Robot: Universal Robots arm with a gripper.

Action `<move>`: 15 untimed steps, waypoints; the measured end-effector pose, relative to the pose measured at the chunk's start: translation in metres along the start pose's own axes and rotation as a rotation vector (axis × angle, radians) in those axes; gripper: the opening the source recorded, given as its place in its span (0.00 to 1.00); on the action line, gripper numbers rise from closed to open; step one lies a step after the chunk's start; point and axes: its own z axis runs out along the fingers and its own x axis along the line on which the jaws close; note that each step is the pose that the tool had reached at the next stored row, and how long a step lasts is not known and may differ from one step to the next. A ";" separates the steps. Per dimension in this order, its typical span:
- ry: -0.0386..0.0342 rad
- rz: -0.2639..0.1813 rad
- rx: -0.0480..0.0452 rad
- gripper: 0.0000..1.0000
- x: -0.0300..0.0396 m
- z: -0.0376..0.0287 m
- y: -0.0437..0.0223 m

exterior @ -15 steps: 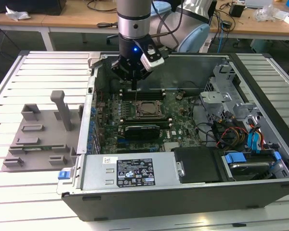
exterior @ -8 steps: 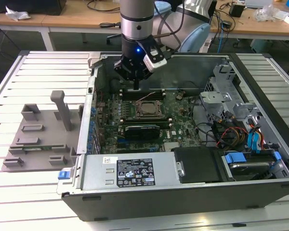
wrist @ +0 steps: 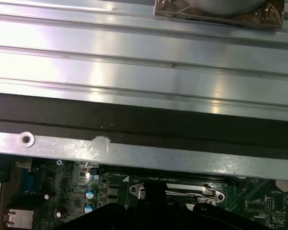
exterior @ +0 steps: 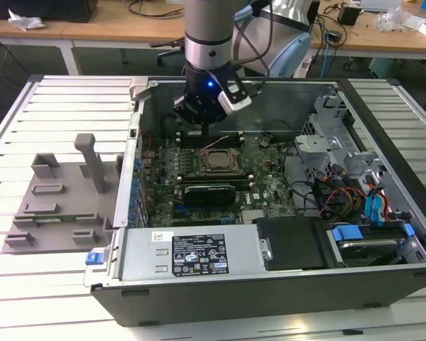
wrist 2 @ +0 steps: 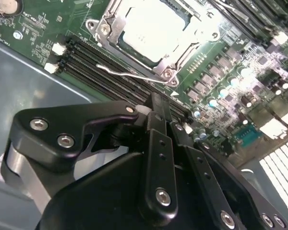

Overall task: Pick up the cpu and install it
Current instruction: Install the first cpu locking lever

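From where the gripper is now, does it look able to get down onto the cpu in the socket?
Probably yes. The gripper hangs inside the open case, just beyond the cpu, which lies face-up in its socket frame with nothing over it. The thin retention lever runs alongside the socket, not across the chip.

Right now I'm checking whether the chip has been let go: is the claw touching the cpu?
Apart. In the second wrist view the claw ends over the memory slots, with board visible between it and the cpu in its socket.

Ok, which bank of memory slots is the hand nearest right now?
The bank on the far side of the socket in the exterior view, just under the hand. The other bank lies on the socket's near side.
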 end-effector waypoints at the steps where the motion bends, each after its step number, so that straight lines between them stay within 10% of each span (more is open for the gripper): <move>1: 0.0001 0.000 0.0000 0.11 0.0001 0.0014 -0.0004; 15: 0.0015 -0.001 -0.0003 0.11 -0.0015 0.0228 -0.0011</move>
